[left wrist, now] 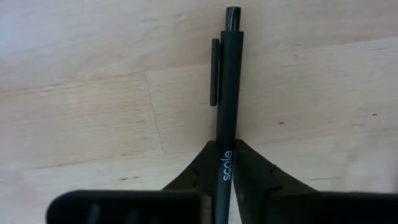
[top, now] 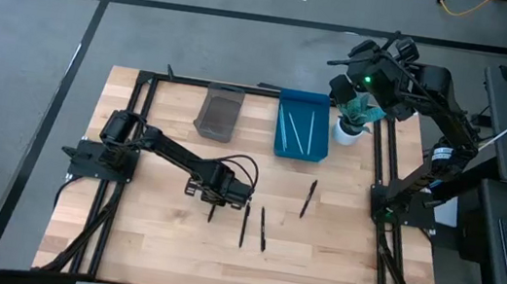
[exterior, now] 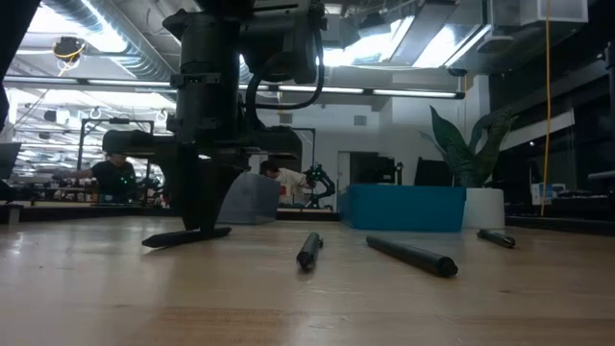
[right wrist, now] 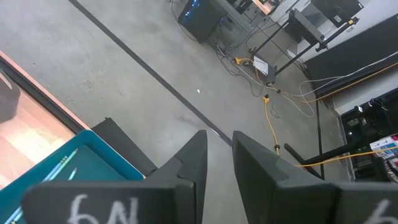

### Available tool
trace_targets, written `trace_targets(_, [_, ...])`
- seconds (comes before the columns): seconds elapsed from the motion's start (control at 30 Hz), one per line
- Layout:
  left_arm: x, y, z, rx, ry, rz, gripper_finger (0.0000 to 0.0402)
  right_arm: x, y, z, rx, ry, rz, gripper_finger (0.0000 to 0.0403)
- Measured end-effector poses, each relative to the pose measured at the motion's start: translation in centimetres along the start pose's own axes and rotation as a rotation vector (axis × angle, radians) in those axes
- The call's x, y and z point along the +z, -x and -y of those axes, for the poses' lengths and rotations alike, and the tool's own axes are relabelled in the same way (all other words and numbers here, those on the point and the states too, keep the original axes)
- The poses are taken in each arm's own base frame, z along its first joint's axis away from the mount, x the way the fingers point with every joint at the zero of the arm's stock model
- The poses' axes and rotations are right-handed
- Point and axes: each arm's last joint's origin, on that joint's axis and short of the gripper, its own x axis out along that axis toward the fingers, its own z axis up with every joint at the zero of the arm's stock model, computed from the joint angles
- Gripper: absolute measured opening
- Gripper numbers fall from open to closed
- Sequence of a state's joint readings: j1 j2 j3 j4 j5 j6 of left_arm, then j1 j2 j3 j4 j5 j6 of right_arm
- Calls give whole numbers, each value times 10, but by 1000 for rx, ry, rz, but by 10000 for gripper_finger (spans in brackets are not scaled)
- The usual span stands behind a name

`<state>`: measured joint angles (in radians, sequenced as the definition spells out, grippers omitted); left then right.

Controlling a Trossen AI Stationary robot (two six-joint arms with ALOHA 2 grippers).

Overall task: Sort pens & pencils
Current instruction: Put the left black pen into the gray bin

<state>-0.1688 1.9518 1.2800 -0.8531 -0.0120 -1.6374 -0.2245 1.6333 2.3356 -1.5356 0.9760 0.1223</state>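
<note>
The left gripper [top: 216,202] was set low on the wooden table [top: 153,237], near its middle. Its two fingers [left wrist: 198,168] were shut tight on a black pen [left wrist: 227,93]. In the left wrist view the pen was seen pinched between the dark finger tips, with most of its body sticking out ahead of them. The pen was thin, straight and matt black, with a clip along one side, a small button at the far end, and the white word "scale" printed near the grip. In the high view its long line ran up and down the picture, leaning a little, with the lower end poking out below the gripper. In the low view the pen [exterior: 187,235] was seen lying nearly flat on the wood, one end under the gripper.

Three more black pens were seen on the table. Two [top: 244,225] [top: 263,230] were lying side by side just right of the gripper, both pointing up and down the picture. The third [top: 308,198] was farther right, tilted.

A blue tray [top: 302,124] with thin pencils [top: 295,128] in it and a grey bin [top: 219,113] were set at the back edge.

The right gripper [top: 357,102] was held up past the back right corner, its fingers a little apart with nothing between them.
</note>
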Motion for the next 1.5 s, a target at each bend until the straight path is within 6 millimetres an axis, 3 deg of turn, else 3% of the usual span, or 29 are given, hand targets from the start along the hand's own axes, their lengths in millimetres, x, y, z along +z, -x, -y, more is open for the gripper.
trace_targets(0.43, [1,12,-2,-2,-25,16,26,0,0,0,0,-1,1,78])
trace_targets(1.13, [17,102,7,92,-112,167,37,1,0,0,1,-10,7,78])
trace_targets(1.5, [51,122,1,183,-186,189,42,1,0,0,1,-11,7,78])
